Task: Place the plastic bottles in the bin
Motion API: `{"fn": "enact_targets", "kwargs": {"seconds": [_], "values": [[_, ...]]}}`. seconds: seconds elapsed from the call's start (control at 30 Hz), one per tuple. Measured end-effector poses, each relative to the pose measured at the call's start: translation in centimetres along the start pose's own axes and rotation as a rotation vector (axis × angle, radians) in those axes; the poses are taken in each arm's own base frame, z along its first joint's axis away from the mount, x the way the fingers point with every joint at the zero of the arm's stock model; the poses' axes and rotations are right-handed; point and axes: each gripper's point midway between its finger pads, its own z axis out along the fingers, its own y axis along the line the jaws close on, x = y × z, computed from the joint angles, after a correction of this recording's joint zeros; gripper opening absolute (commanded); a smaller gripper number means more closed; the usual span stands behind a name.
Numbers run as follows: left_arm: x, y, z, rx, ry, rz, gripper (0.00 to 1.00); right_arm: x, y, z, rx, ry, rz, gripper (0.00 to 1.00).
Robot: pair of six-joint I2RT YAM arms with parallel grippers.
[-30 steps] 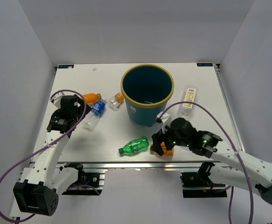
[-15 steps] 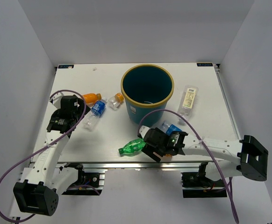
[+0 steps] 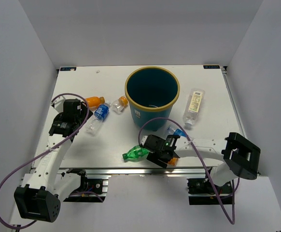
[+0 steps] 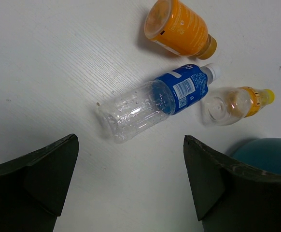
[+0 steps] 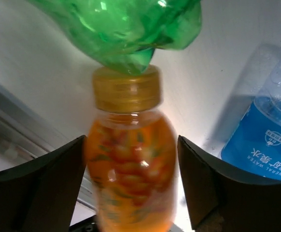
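Note:
The teal bin (image 3: 152,96) stands at the table's centre back. A green bottle (image 3: 137,152) (image 5: 126,29) lies near the front edge. Just right of it lies an orange bottle (image 3: 171,160) (image 5: 131,164), its cap against the green one. My right gripper (image 3: 165,153) (image 5: 132,140) straddles the orange bottle, open, with a thin gap on the right finger's side. A blue-label bottle (image 3: 176,131) (image 5: 261,140) lies beside it. My left gripper (image 3: 77,114) (image 4: 130,140) hangs open and empty, short of a clear blue-label bottle (image 4: 155,104), an orange bottle (image 4: 179,29) and a small clear one (image 4: 234,104).
A clear bottle with a pale label (image 3: 193,106) lies right of the bin. The metal rail of the table's front edge (image 5: 20,116) runs just beside the right gripper. Purple cables loop over both arms. Grey walls close in the table on three sides.
The right arm has folded in toward the front centre and its gripper has settled around the orange bottle, jaws narrowing. The blue-label bottle by the bin came into sight. The left arm is still.

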Motion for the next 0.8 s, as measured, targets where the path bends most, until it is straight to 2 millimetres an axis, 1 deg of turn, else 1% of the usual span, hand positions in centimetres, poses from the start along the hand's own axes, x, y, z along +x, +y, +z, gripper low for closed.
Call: {"fn": "enact_targets", "kwargs": {"seconds": [0.03,0.07,0.13,0.17,0.23,0.3,0.37,0.4,0.43,0.47,0.53,0.57,0.6,0.67,0.73,0.77,0.8], "values": [[0.0,0.1,0.0,-0.004,-0.001,0.000,0.98,0.0,-0.1,0.0,0.000,0.002,-0.005,0.70],[0.0,0.2,0.0,-0.009,-0.002,0.000,0.98,0.0,-0.1,0.0,-0.004,0.001,-0.004,0.63],[0.0,0.4,0.0,-0.017,-0.004,0.001,0.98,-0.3,0.2,-0.5,-0.029,-0.020,-0.001,0.56],[0.0,0.4,0.0,-0.019,-0.004,0.002,0.98,-0.6,0.4,-1.0,-0.050,-0.042,0.001,0.54],[-0.1,0.5,-0.1,-0.019,-0.007,0.001,0.98,-1.7,1.0,-2.6,-0.109,-0.112,0.001,0.54],[-0.2,0.4,-0.2,-0.014,-0.012,-0.001,0.98,-3.6,1.6,-5.1,-0.176,-0.223,-0.004,0.53],[-0.3,0.4,-0.4,-0.007,-0.017,-0.004,0.98,-6.0,2.3,-8.4,-0.252,-0.366,-0.022,0.53],[-0.3,0.4,-0.5,-0.004,-0.019,-0.005,0.98,-7.3,2.5,-10.0,-0.277,-0.439,-0.028,0.55],[-0.3,0.4,-0.6,-0.002,-0.021,-0.006,0.98,-8.6,2.5,-11.8,-0.297,-0.520,-0.035,0.56],[-0.2,0.5,-0.6,-0.001,-0.020,-0.005,0.98,-9.9,2.3,-13.5,-0.304,-0.596,-0.038,0.55],[-0.1,0.6,-0.6,0.001,-0.017,-0.004,0.98,-12.3,1.5,-16.9,-0.289,-0.751,-0.037,0.54],[-0.1,0.5,-0.6,0.002,-0.015,-0.003,0.98,-13.5,0.8,-18.7,-0.270,-0.824,-0.028,0.49],[0.0,0.5,-0.6,0.004,-0.012,-0.003,0.98,-14.5,0.1,-20.1,-0.245,-0.886,-0.014,0.48],[0.1,0.4,-0.6,0.010,-0.007,-0.002,0.98,-16.4,-1.9,-23.0,-0.171,-1.002,0.035,0.38],[0.1,0.3,-0.6,0.015,-0.004,0.000,0.98,-18.0,-4.6,-25.6,-0.070,-1.105,0.115,0.41],[0.1,0.3,-0.6,0.016,-0.003,0.000,0.98,-18.6,-6.0,-26.6,-0.020,-1.143,0.157,0.42],[0.2,0.3,-0.6,0.017,-0.001,0.000,0.98,-19.1,-8.0,-27.7,0.044,-1.181,0.216,0.43]]}}
